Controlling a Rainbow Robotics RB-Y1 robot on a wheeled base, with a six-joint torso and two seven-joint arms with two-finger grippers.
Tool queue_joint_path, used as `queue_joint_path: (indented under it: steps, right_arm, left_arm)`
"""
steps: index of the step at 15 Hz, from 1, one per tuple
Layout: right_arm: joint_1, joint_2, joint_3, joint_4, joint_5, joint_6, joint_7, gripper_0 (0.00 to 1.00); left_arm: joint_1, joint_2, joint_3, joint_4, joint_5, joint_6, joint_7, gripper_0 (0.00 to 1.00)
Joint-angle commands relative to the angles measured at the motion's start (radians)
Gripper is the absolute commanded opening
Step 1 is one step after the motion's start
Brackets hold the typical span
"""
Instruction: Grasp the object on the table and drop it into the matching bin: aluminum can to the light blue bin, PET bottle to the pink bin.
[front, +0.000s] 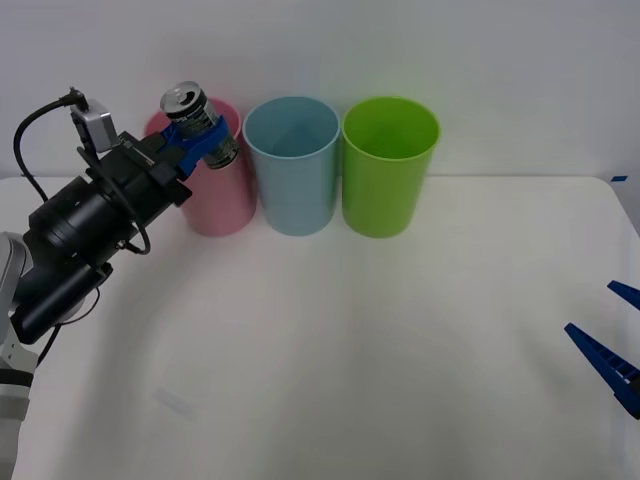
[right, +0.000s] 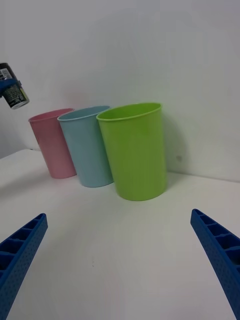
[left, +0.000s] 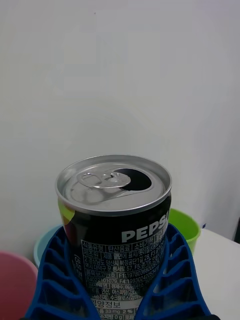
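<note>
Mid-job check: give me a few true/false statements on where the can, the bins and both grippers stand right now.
1. The left gripper is shut on the aluminum can. True.
2. The can rests on the table. False: it is held in the air, near the pink bin.
3. The light blue bin stands between the pink bin and the lime green cup. True.
4. The right gripper grips a bottle. False: it is open and holds nothing, well above the table at the right.
5. The can's top is sealed. False: its pull-tab opening is open.
</note>
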Motion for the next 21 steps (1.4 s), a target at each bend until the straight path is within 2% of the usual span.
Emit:
queue_joint_path:
  steps: [1, 7, 16, 21]
  right_arm:
    - [0.000, 0.000, 0.000, 0.000, 0.000, 0.000, 0.000, 1.00]
    - [0.000, 0.000, 0.000, 0.000, 0.000, 0.000, 0.000, 1.00]
    - [0.000, 0.000, 0.000, 0.000, 0.000, 0.000, 0.000, 1.00]
    - [0.000, 0.000, 0.000, 0.000, 0.000, 0.000, 0.000, 1.00]
  left_arm:
    - [-0.040, 0.000, -0.037, 0.000, -0.013, 0.076, 0.019, 0.00]
    - [-0.136, -0.002, -0.115, 0.027, -0.095, 0.225, 0.059, 0.00]
    - [-0.380, -0.010, -0.143, 0.285, -0.174, 0.253, 0.055, 0.00]
    - [-0.432, -0.014, -0.143, 0.330, -0.207, 0.285, 0.052, 0.00]
